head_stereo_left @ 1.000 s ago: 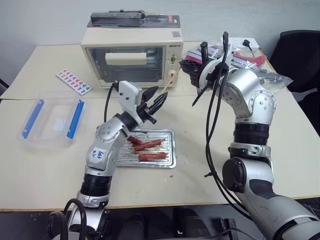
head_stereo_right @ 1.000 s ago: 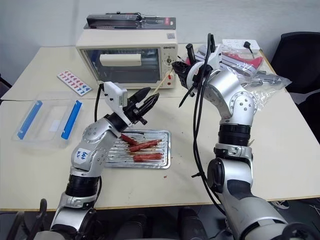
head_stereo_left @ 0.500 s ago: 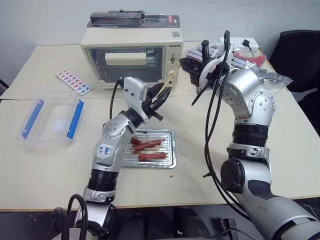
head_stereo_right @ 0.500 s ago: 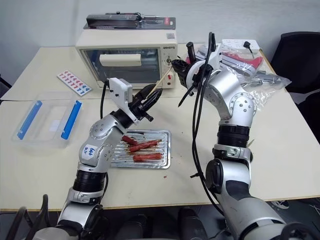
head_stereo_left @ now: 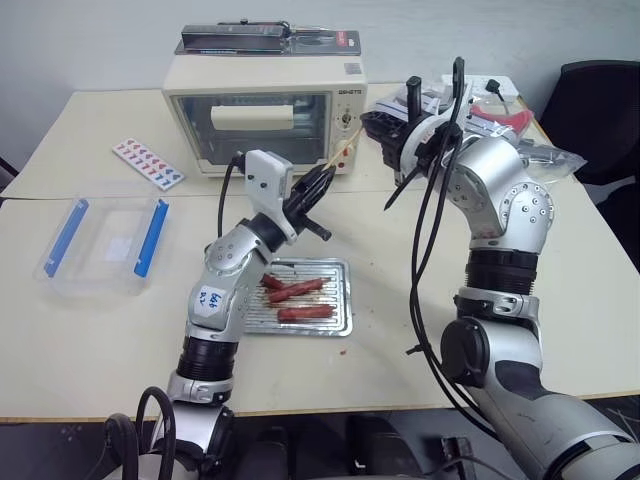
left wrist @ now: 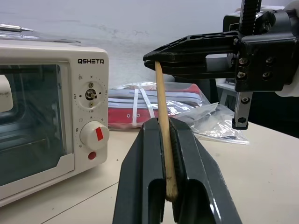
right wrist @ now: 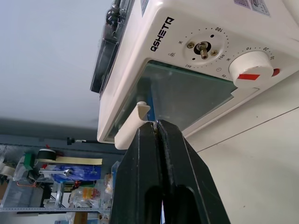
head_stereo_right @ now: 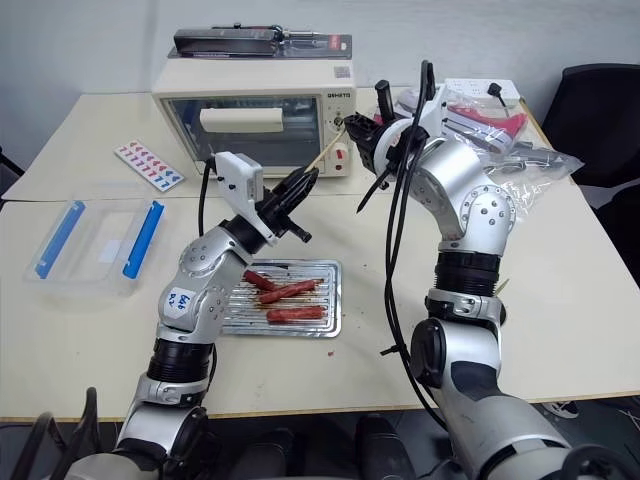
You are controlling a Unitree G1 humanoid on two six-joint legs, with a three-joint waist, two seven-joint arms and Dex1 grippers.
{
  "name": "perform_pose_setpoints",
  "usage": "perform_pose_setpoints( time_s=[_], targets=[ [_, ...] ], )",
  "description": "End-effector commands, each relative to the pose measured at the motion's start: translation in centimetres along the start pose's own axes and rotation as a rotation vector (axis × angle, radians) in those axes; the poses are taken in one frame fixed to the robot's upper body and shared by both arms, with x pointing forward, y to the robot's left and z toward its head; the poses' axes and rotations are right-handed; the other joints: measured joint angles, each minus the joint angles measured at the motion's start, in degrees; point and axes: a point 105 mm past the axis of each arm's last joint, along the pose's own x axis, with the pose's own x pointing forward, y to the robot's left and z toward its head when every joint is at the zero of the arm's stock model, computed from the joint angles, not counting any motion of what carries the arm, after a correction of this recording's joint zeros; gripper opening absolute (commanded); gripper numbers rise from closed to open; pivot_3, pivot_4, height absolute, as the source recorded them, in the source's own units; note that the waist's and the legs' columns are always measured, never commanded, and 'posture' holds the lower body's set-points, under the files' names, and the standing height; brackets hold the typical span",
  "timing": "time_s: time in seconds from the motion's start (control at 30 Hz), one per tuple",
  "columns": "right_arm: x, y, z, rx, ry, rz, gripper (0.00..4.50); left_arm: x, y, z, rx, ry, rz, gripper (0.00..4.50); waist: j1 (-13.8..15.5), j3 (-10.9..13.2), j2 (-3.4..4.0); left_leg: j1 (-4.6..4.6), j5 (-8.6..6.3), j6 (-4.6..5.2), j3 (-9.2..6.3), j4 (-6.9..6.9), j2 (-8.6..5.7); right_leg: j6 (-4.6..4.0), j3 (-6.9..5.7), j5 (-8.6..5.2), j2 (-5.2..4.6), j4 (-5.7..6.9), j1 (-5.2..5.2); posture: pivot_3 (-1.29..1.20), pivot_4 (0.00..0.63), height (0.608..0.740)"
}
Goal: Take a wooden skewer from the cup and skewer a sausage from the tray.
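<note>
The wooden skewer spans both shut grippers above the tray: left gripper clamps its lower end, right gripper its top. Right should release before left carries it off.

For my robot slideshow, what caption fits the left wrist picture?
Both grippers pinch one wooden skewer beside the toaster oven.

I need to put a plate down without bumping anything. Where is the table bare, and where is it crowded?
Bare: the near strip in front of the tray, the stretch between the tray and the clear box with blue clips, and the near right side. Crowded: the far right corner with the plastic bags, and around the toaster oven.
</note>
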Motion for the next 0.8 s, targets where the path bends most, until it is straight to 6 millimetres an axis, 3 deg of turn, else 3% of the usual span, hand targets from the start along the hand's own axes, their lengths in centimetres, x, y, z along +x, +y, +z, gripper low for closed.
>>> perform_pose_setpoints(
  time_s=[0.03, 0.17, 0.4, 0.67, 0.8],
  targets=[
    [-0.50, 1.38, 0.00, -0.009, -0.009, 0.056, 0.00, 0.13, -0.64, 1.95, 0.001, -0.075, -0.028, 1.15, 0.0, 0.0, 0.00, 0.00, 0.00, 0.00, 0.00, 0.00, 0.00, 0.00, 0.00, 0.00, 0.00, 0.00, 0.00, 0.00, 0.150, 0.740],
    [-0.51, 1.33, 0.01, -0.008, -0.010, 0.056, 0.00, 0.20, -0.91, 2.26, 0.003, -0.084, -0.041, 1.97, 0.0, 0.0, 0.00, 0.00, 0.00, 0.00, 0.00, 0.00, 0.00, 0.00, 0.00, 0.00, 0.00, 0.01, 0.00, 0.00, 0.150, 0.740],
    [-0.50, 1.37, 0.07, -0.003, -0.012, 0.060, 0.00, 0.33, -1.03, 1.90, -0.012, -0.083, -0.041, 1.97, 0.0, 0.0, 0.00, 0.00, 0.00, 0.00, 0.00, 0.01, 0.00, 0.00, 0.00, 0.00, 0.00, 0.01, 0.00, 0.00, 0.150, 0.740],
    [-0.50, 1.52, 0.03, 0.000, -0.010, 0.065, 0.00, 0.43, -0.59, 2.05, -0.010, -0.098, -0.024, 0.06, 0.0, 0.0, 0.00, 0.00, 0.00, 0.00, 0.00, 0.01, 0.00, 0.00, 0.00, 0.00, 0.00, 0.01, 0.00, 0.00, 0.150, 0.740],
    [-0.48, 1.58, -0.01, -0.001, -0.008, 0.066, 0.00, 0.51, -0.21, 2.24, -0.008, -0.104, -0.010, 0.02, 0.0, 0.0, 0.00, 0.00, 0.00, 0.00, 0.00, 0.01, 0.00, 0.00, -0.01, 0.00, 0.00, 0.01, 0.00, 0.00, 0.150, 0.740]
  ],
)
